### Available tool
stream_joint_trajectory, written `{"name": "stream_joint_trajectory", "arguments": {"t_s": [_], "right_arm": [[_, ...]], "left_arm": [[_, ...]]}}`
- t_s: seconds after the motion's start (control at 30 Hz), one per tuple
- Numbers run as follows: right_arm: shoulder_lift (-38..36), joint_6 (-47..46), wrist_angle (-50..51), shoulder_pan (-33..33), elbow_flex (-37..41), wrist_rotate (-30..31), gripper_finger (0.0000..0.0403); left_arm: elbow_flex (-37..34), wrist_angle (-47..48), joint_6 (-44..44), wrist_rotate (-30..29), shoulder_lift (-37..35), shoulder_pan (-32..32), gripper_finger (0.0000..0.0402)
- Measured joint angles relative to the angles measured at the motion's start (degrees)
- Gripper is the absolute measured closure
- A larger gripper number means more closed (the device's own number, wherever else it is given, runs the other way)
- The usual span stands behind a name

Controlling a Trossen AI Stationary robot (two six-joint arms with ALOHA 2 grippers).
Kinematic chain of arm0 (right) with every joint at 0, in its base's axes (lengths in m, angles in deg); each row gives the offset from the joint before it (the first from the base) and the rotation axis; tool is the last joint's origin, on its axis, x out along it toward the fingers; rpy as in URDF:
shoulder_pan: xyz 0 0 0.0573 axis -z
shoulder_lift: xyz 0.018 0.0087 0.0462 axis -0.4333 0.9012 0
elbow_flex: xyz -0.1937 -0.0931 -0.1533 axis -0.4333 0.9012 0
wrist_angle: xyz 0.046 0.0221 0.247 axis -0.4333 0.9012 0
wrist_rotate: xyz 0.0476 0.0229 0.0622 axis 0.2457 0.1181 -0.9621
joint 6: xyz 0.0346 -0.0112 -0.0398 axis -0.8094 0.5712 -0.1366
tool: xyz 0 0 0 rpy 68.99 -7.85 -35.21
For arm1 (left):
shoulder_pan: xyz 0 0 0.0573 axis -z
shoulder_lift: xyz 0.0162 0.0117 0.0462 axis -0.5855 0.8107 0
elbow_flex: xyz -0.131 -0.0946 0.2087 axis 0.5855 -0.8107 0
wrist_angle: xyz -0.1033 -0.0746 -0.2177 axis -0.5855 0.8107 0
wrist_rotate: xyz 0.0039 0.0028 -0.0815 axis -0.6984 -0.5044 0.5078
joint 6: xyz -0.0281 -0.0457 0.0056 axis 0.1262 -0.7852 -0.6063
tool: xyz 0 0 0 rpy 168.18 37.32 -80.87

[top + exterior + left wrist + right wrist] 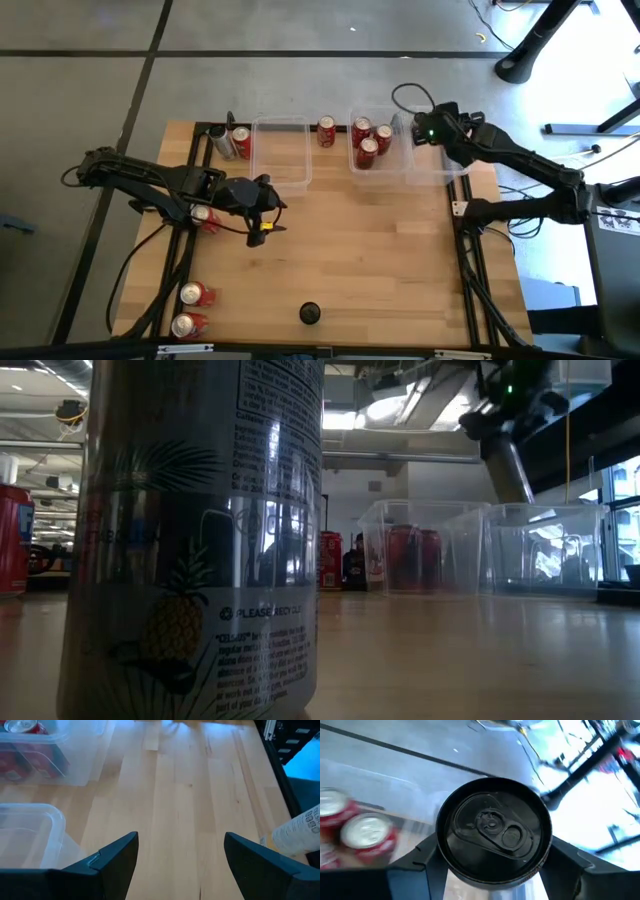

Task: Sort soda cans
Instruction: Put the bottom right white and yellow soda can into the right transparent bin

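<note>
My right gripper [425, 130] hangs over the far right clear bin [432, 160], shut on a can with a black top [494, 827]. Three red cans [368, 142] stand in the neighbouring bin [356, 165]. Single red cans stand at the far edge [326, 131] and beside the empty left bin [240, 142]. Another stands under my left arm [201, 215] and two stand at the near left corner [190, 308]. A silver-bodied can with a black top [310, 314] stands at the near edge. My left gripper [265, 212] is open above bare table [180, 865]. My right gripper pinches the black-topped can between its two fingers [422, 862], one on each side of the can's wall just under the top rim [447, 862]. The fingers come in at a slant. The can is tilted and is lifted clear, above the bins.
Three clear bins line the far edge, the left one [281, 150] empty. The silver can [190, 540] fills the low view's left half. Bare wood [370, 250] stretches across the table's middle and right. Dark frame rails run along the left [190, 250] and right sides.
</note>
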Motion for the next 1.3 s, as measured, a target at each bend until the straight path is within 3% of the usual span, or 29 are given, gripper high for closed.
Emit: {"name": "stream_joint_trajectory", "arguments": {"t_s": [0.3,0.77,1.0,1.3], "right_arm": [[-0.15,2.47,-12.25,9.23,7.81,-8.14,0.0171],[-0.08,-0.57,-16.71,9.52,14.3,-14.19,0.0171],[-0.08,-3.11,-25.69,9.52,20.24,-18.32,0.0171],[-0.1,-4.8,-33.9,9.55,26.73,-18.42,0.0171]], "left_arm": [[0.0,0.16,-0.08,0.0,0.0,0.0,0.0119],[0.0,0.1,-0.09,0.0,0.0,0.0,0.0119],[0.0,-0.02,-0.09,0.0,0.0,0.0,0.0119],[0.0,-1.04,-0.11,0.01,0.0,0.0,0.0119]]}}
